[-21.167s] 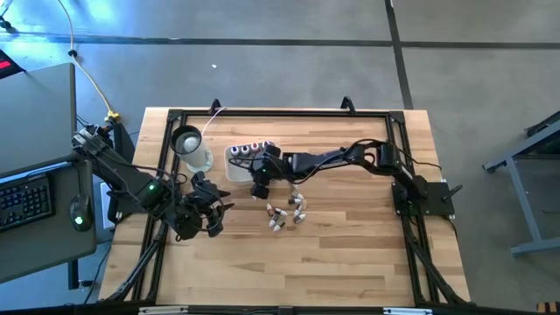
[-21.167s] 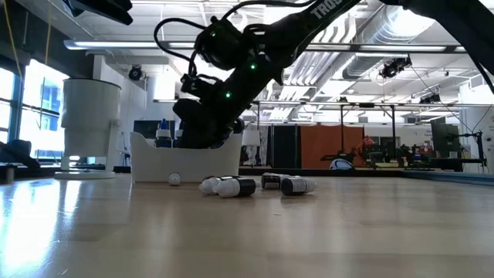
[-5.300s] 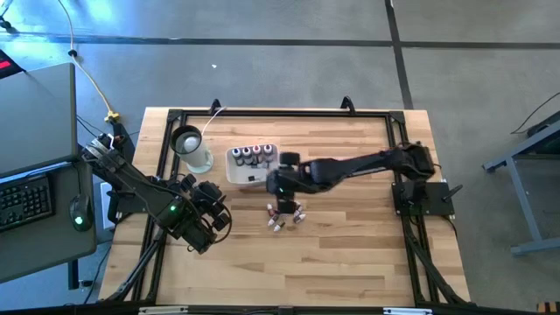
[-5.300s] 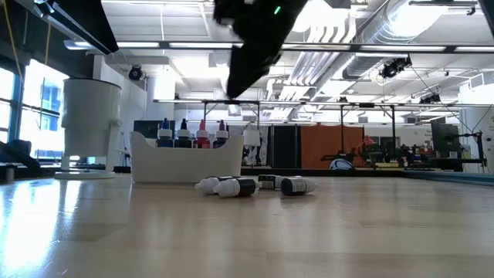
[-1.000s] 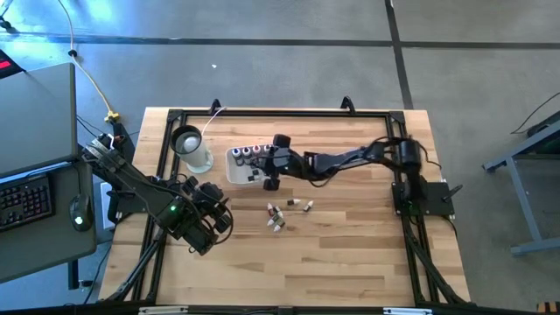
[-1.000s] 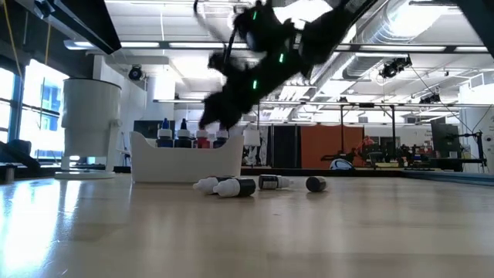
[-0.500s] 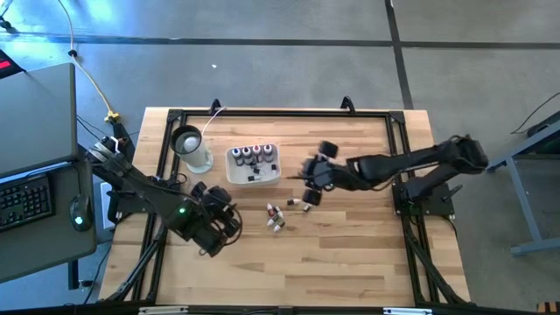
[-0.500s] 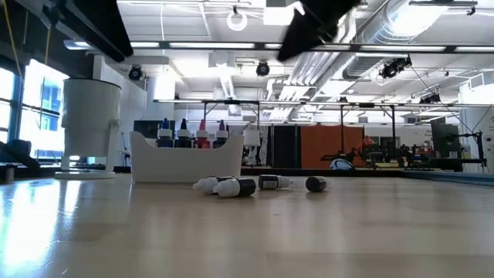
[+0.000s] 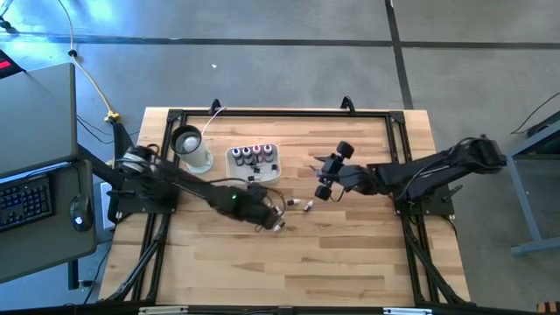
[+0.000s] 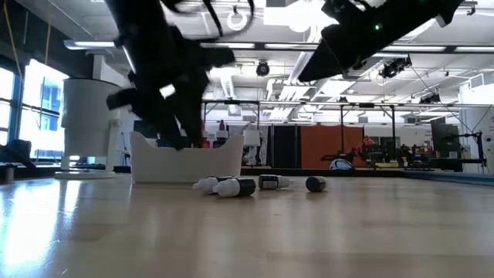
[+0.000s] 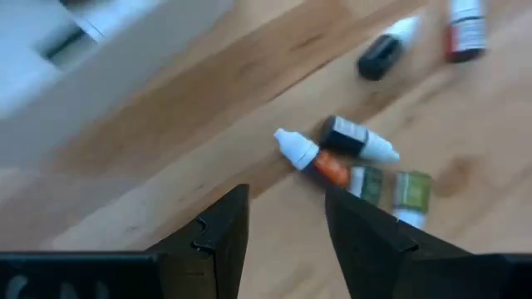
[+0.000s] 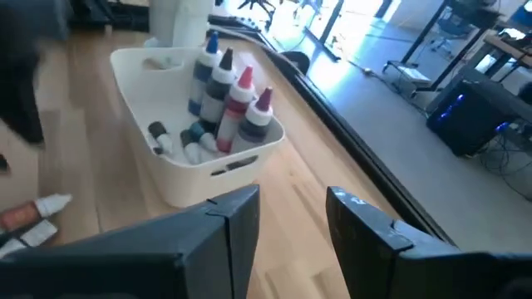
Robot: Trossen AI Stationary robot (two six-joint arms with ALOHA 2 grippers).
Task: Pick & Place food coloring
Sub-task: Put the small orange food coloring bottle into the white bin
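Reaching in from the left, the left gripper (image 9: 265, 213) has shifted a little to the right since half a second ago; it now hovers low just near of the white tray (image 9: 234, 174), jaws apart and empty. In its wrist view the open fingers (image 11: 218, 235) frame the loose bottles (image 11: 357, 162), which lie just beyond the fingertips without touching them.

The tray holds four bottles standing upright (image 12: 229, 94) along its far side, tips up, with a couple more lying in its bottom (image 12: 179, 143). On the wood right of and nearer than the tray lies a small cluster of bottles on their sides (image 9: 278, 219). In the low view they rest with long axes running left-right: a white-capped one (image 10: 207, 185) pointing left, a dark one (image 10: 239, 187) beside it, another (image 10: 273, 182) farther right, and one seen end-on (image 10: 314, 184).

The right gripper (image 9: 327, 181) has drawn a little farther right than before and sits raised above the table, well right of the tray, jaws parted and holding nothing (image 12: 291, 220).
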